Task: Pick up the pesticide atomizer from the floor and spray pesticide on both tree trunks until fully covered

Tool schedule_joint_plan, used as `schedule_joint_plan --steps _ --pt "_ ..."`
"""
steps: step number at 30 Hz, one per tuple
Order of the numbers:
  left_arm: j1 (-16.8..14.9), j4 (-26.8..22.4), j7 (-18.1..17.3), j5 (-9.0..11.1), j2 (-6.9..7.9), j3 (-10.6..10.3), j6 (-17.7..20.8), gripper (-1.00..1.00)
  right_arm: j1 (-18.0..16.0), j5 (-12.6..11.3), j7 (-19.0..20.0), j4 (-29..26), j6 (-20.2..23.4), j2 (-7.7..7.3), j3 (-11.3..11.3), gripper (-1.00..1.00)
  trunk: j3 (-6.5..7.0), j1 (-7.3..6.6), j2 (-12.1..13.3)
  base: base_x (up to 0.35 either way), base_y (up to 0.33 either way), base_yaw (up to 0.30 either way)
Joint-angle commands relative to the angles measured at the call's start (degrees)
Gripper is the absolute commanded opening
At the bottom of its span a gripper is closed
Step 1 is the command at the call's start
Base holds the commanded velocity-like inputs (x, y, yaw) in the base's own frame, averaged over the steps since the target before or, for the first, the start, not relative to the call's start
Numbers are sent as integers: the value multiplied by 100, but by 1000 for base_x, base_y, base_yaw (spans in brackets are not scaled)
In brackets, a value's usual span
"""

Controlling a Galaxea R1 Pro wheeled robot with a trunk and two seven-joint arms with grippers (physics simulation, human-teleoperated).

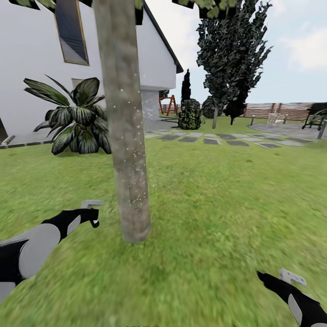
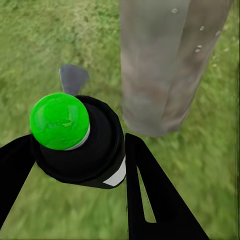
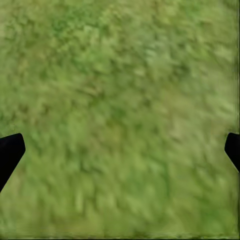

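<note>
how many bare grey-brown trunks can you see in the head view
1: the tree trunk stands on the lawn directly ahead, speckled with white droplets. A second may be out of frame.

left arm: glossy black shell (image 1: 27,252), large pale grey oval panels, tapering toward wrist
left gripper: flat black wedge-shaped fingers (image 2: 155,200), slim triangular cutout in one
right arm: black tapered forearm (image 1: 302,304), grey oval inset, small light grey bracket on top
right gripper: black fingertips (image 3: 10,152) at frame edges, detail probably too blurred to read
</note>
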Motion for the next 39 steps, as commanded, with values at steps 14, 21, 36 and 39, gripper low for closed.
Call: schedule_joint_plan --steps 14,21,36,39 --pt "196 -176 17 -621 -1397 -380 1165 -100 0 0 0 0 2 -1 -8 100 0 0 0 -72 221 -215" --pt "161 -2659 25 -839 -1847 -456 4364 -100 0 0 0 0 3 -2 -9 100 0 0 0 0 1 -3" --pt "146 -2717 -32 -2196 -1496 -492 4799 -100 0 0 0 0 3 -2 -9 100 0 0 0 0 0 0" --pt "149 -2709 -251 -2190 -1486 -475 4782 -100 0 0 0 0 3 -2 -9 100 0 0 0 0 0 0"
